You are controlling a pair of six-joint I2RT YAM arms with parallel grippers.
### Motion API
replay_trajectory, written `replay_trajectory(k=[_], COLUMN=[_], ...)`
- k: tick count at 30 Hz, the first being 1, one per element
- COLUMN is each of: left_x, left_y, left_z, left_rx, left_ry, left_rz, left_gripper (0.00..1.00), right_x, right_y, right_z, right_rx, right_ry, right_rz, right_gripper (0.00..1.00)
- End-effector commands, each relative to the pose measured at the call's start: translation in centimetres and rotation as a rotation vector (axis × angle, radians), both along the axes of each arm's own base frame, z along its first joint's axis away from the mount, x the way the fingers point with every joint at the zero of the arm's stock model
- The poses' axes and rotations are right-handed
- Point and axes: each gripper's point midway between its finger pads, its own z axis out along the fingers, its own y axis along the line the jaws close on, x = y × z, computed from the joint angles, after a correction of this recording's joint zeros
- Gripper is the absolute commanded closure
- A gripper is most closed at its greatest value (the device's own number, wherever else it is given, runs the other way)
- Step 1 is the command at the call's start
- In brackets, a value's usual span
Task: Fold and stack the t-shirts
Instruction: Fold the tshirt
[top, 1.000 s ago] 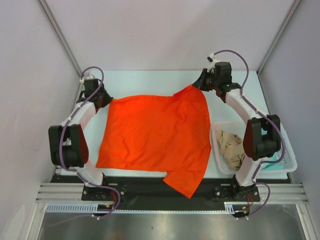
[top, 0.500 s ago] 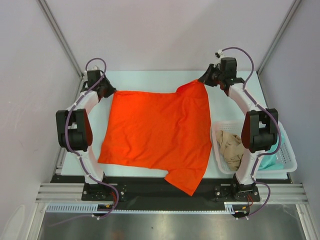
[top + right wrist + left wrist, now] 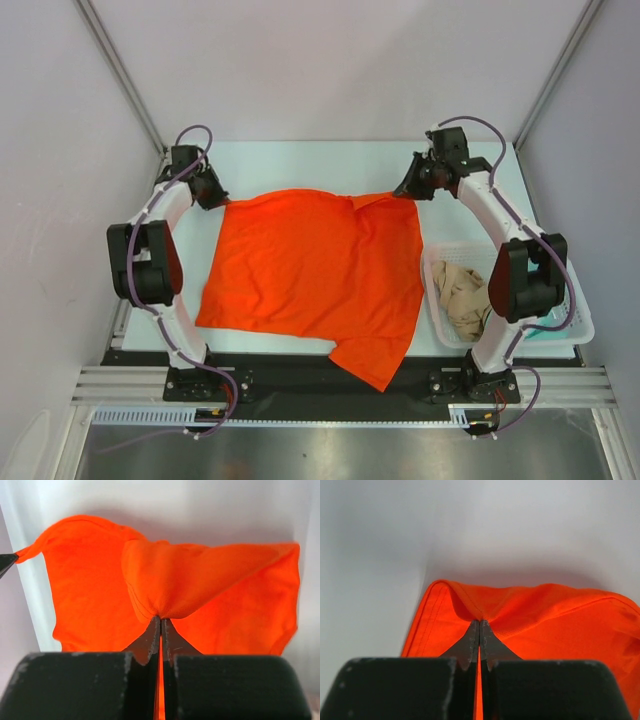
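Note:
A large orange-red t-shirt [image 3: 310, 270] lies spread across the table, one sleeve hanging over the near edge. My left gripper [image 3: 222, 199] is shut on its far left corner [image 3: 480, 617], the jaws pinching the cloth. At the far right corner, my right gripper [image 3: 408, 190] is shut on the shirt [image 3: 165, 612] too, and a fold of cloth doubles over there. A beige-tan t-shirt [image 3: 462, 295] lies crumpled in the white basket [image 3: 580, 325]. A teal-green t-shirt [image 3: 545, 325] shows beside it, mostly hidden behind the right arm.
The white mesh basket stands at the right near edge, close to the right arm's base. Grey walls enclose the table on three sides. A black rail [image 3: 320, 375] runs along the near edge under the hanging sleeve.
Both grippers moved away from the bases and then dropped toward the table, pulling the shirt's far edge out straighter. The raised right corner has come down flatter.

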Motion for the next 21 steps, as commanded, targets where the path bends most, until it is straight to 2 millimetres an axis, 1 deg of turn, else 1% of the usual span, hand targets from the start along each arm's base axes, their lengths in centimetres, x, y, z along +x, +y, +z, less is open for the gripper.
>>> replay_trajectory(k=[1,3,4,5,6,7,8,11,12,14,15,16,18,19,21], left_x=[-1.5,-2.1,-2.7,-3.0,-3.2,-3.7,-4.0,-4.9,-5.2,-6.1,-6.4,-7.0,-7.5,-7.8,-7.9], left_y=[0.6,1.0,1.2,1.7,1.9,2.1,2.4,2.7,2.8,3.1,3.2,3.2,3.4,3.5,3.6], left_z=[3.7,3.8,3.6,3.9,3.9,3.7,3.7,3.3,3.0,2.4,2.2,1.8,1.4,0.9,0.4], left_rx=[0.039,0.065,0.075,0.095,0.105,0.112,0.122,0.136,0.145,0.158,0.165,0.166,0.175,0.181,0.182], left_ry=[-0.025,-0.009,0.011,0.014,0.021,0.044,0.053,0.087,0.099,0.135,0.146,0.162,0.171,0.176,0.186], left_rz=[-0.044,-0.039,-0.037,-0.026,-0.019,-0.013,-0.006,0.002,0.007,0.013,0.012,0.01,0.013,0.016,0.016], left_gripper=[1.0,1.0,1.0,1.0,1.0,1.0,1.0,1.0,1.0,1.0,1.0,1.0,1.0,1.0,1.0], right_x=[-4.0,-5.2,-5.9,-6.7,-7.1,-7.7,-8.5,-9.8,-10.4,-11.1,-11.7,-11.8,-12.2,-12.5,-12.7], right_y=[-0.4,-0.6,-0.6,-0.8,-1.0,-1.2,-1.3,-1.5,-1.6,-1.6,-1.6,-1.7,-1.7,-1.7,-1.1], right_z=[1.6,1.6,2.2,1.8,1.9,2.3,1.6,1.2,0.4,0.5,0.0,0.0,0.0,-0.4,-0.6], right_rx=[0.009,0.007,0.006,-0.002,-0.006,-0.011,-0.015,-0.023,-0.025,-0.019,-0.02,-0.02,-0.015,-0.01,0.01], right_ry=[0.054,0.078,0.071,0.094,0.097,0.089,0.108,0.123,0.145,0.147,0.159,0.155,0.15,0.158,0.161], right_rz=[-0.018,-0.012,-0.007,-0.007,-0.005,-0.002,0.007,0.022,0.024,0.025,0.03,0.025,0.019,0.02,0.028], right_gripper=[1.0,1.0,1.0,1.0,1.0,1.0,1.0,1.0,1.0,1.0,1.0,1.0,1.0,1.0,1.0])
